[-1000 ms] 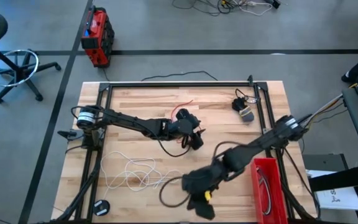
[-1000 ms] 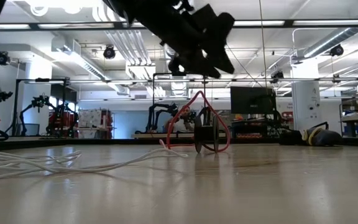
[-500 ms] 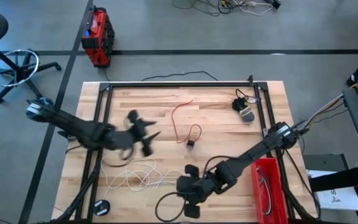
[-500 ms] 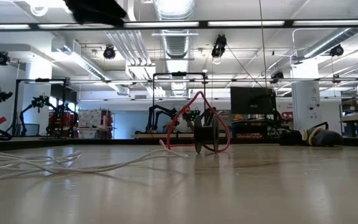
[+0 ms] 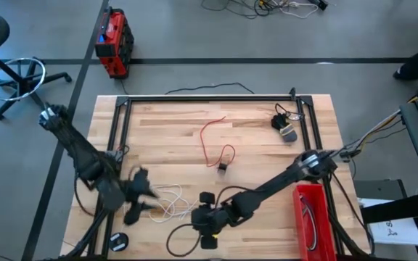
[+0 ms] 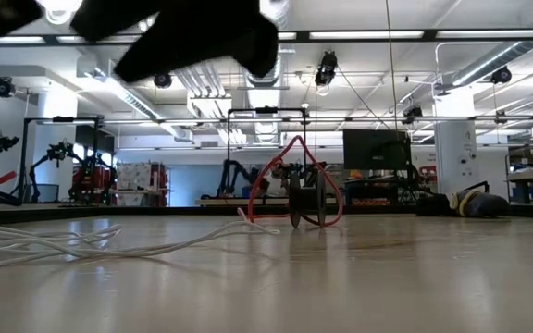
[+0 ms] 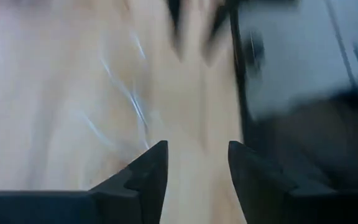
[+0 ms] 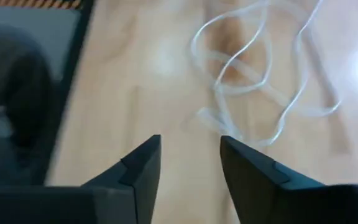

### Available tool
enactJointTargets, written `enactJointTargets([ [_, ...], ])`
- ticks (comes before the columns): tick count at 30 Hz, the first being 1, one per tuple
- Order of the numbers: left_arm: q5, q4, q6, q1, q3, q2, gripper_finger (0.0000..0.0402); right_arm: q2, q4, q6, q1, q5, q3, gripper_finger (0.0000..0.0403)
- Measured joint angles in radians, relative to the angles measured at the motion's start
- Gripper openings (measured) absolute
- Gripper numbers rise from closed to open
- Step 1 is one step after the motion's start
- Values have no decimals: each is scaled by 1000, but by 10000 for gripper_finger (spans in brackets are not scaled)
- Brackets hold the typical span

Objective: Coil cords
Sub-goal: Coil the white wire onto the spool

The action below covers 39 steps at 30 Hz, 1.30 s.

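Both grippers, left (image 5: 138, 197) and right (image 5: 206, 217), hover with released fingers by the white cord (image 5: 167, 205) near the bench's front edge; next they must grasp it for coiling.

Red bin (image 5: 312, 217), red toolbox (image 5: 113, 42), office chair (image 5: 6, 54)

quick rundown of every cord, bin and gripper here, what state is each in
thin white cord: loose, tangled, uncoiled on the table
thin red cord with dark plug: loose open loop, uncoiled
black cord: the right arm's own cable, looped at the table's front edge
red plastic bin: holds a coiled cord
left gripper: open, empty
right gripper: open, empty
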Motion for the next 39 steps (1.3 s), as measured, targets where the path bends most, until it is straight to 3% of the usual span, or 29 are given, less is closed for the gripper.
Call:
enactJointTargets([
  [6,339,-240,-271,-100,110,207,137,61,127,-108,-18,220,0,174],
  [13,556,-325,-366,-243,162,393,142,46,153,-158,-36,355,2,176],
  [18,587,-289,-437,-321,166,465,171,46,207,-229,-38,354,2,176],
  [29,536,-236,-440,-327,85,511,239,46,281,-318,-50,352,2,176],
  [39,536,-85,-435,-327,-19,513,231,46,301,-344,-61,351,1,176],
])
